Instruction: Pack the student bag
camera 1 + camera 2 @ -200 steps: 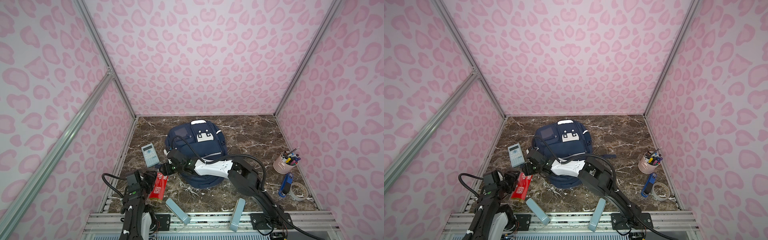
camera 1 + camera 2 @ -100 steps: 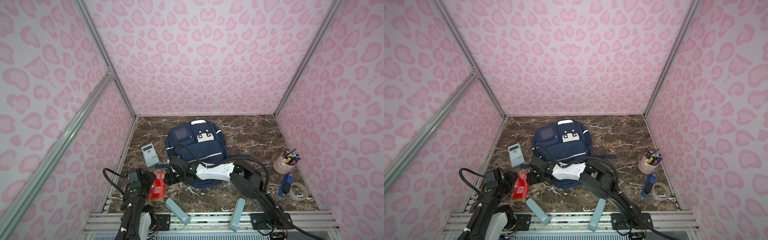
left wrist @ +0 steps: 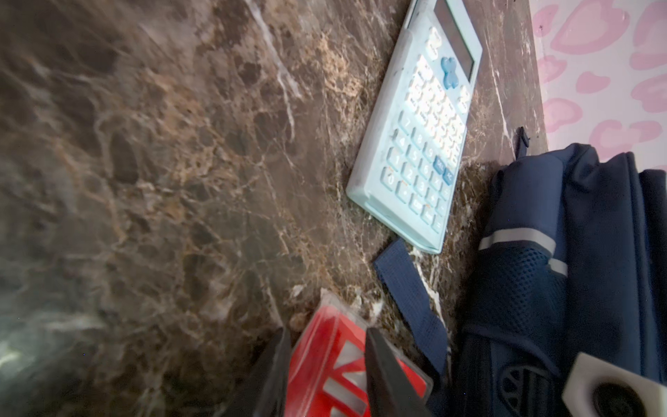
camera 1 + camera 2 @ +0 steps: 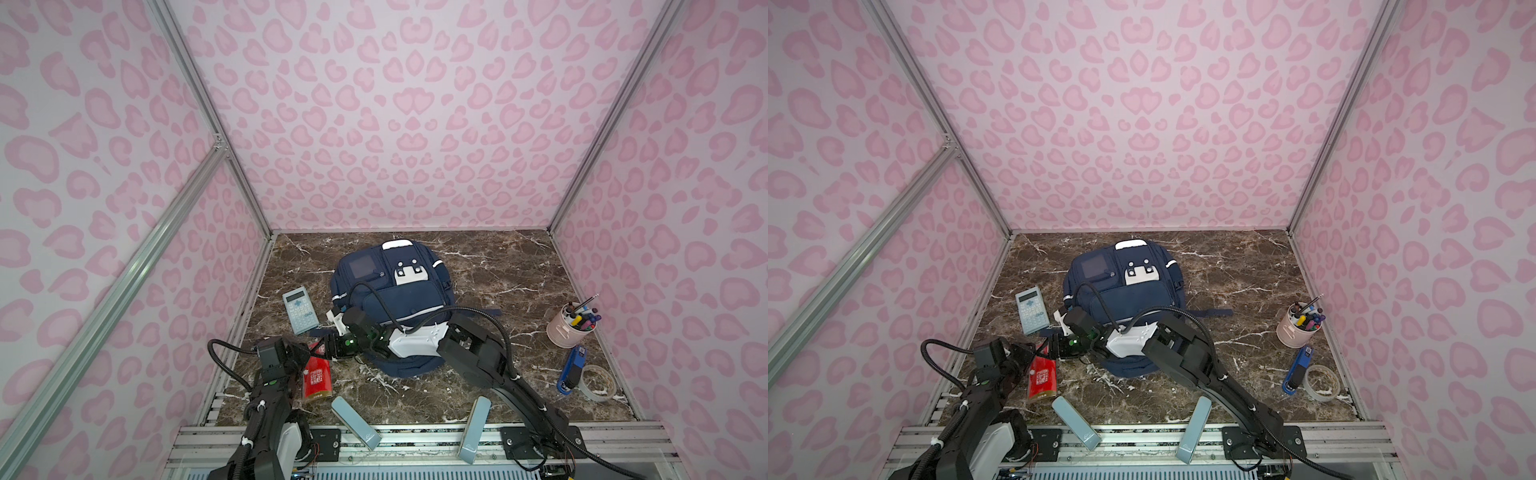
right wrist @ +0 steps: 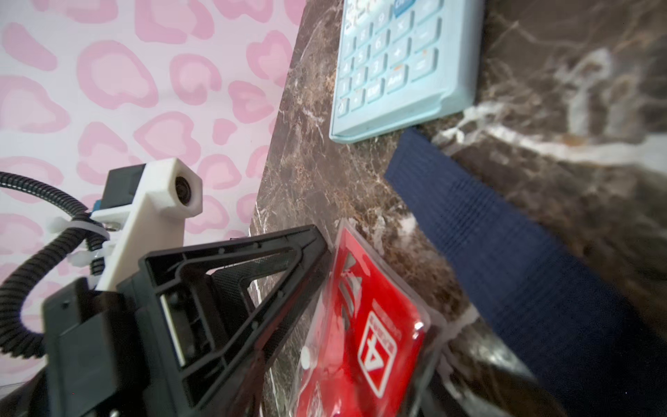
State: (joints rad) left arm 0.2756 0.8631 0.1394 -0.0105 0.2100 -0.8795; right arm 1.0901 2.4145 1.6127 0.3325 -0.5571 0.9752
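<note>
Red plastic packet [image 4: 316,376] sits between our left gripper's [image 3: 326,334] jaws, whether pinched we cannot tell, with our right gripper [image 4: 328,348] just beside, jaws hidden, presumably to load the student bag [image 4: 399,299].

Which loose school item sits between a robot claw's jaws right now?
The red packet, between the jaws of the left gripper; the calculator, pen cup, stapler and tape lie free.

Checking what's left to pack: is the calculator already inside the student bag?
No, in a top view the calculator lies on the marble table just beside the student bag.
</note>
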